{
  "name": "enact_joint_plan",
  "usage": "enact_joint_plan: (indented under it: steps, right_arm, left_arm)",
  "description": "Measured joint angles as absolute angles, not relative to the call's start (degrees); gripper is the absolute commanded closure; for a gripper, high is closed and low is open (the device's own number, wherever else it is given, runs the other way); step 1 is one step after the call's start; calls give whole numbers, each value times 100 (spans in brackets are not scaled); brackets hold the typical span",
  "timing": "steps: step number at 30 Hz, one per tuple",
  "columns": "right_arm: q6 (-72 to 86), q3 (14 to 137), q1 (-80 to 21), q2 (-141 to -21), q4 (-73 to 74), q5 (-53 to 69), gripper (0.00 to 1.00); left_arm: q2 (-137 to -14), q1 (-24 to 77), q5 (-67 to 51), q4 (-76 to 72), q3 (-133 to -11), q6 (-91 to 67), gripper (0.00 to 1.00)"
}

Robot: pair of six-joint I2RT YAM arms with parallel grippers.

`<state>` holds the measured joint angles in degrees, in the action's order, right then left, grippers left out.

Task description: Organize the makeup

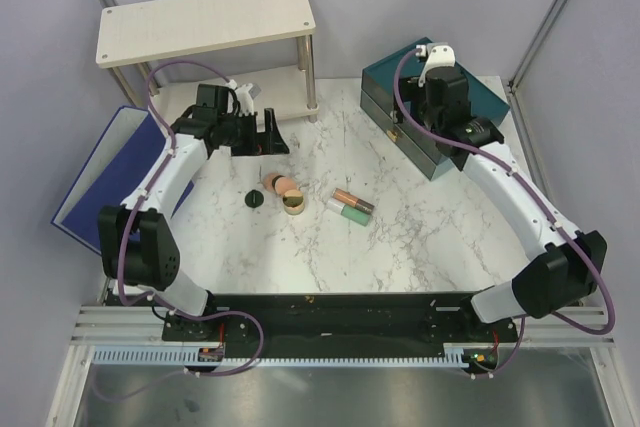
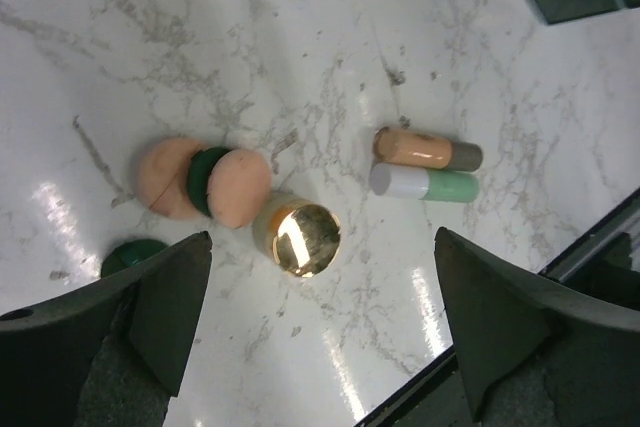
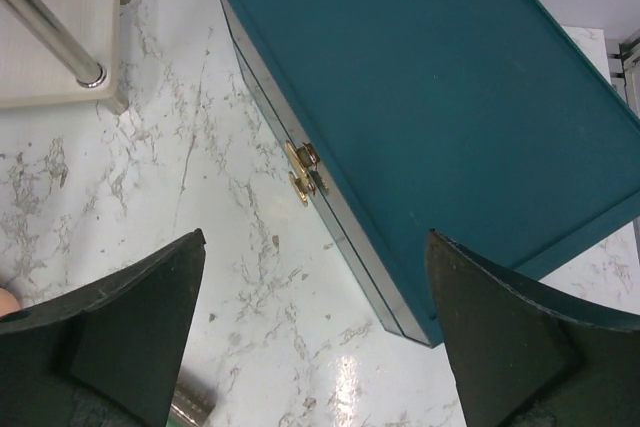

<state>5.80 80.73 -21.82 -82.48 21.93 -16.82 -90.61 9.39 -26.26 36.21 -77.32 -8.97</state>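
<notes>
At table centre the makeup [image 1: 294, 205] lies loose on the marble: two compacts [image 2: 240, 187] with a green lid [image 2: 205, 179] wedged between, a second lid [image 2: 135, 252], tin [image 2: 300, 237], copper tube [image 2: 425, 150], mint tube [image 2: 430, 184]. Box [image 3: 430, 97] closed, latch [image 3: 305, 169] fastened, contents unseen. Left gripper [image 2: 322, 237] over the cluster, fingers spread wide, empty. Right gripper [image 3: 315, 234] over the latch, likewise wide and empty. Judged: nothing sorted yet; all items remain

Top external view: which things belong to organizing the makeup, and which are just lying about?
Job: peach-pink compacts, dark green lids, gold-rimmed tin, copper-black tube, mint-green tube; teal box, probably storage.
Lying about: pale shelf, blue folder.
</notes>
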Motion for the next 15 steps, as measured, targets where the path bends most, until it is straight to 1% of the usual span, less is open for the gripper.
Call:
enact_joint_plan:
  steps: [4, 8, 9, 11, 12, 15]
  right_arm:
    - [548, 8281, -2060, -8440, 2161, -1706, 2]
    - [652, 8479, -1673, -8803, 2176, -1428, 2]
    - [705, 8525, -1553, -8903, 2182, -1334, 2]
    - [801, 8578, -1347, -9094, 2185, -1177, 2]
    - [843, 8606, -1251, -9183, 2198, -1114, 2]
    - [943, 8687, -1007, -9437, 2233, -923, 2]
  left_arm:
    - [-9183, 998, -3492, 3000, -7738, -1444, 1]
    - [-9546, 1219, -4322, 1715, -7634, -2519, 1]
    - [-9677, 1313, -4464, 1382, -7616, -2810, 2]
    - [-9988, 1522, -4703, 663, -7614, -3363, 11]
    - [-10160, 1640, -4810, 325, -7629, -3653, 18]
    - [-10844, 1929, -5087, -593, -7913, -4519, 21]
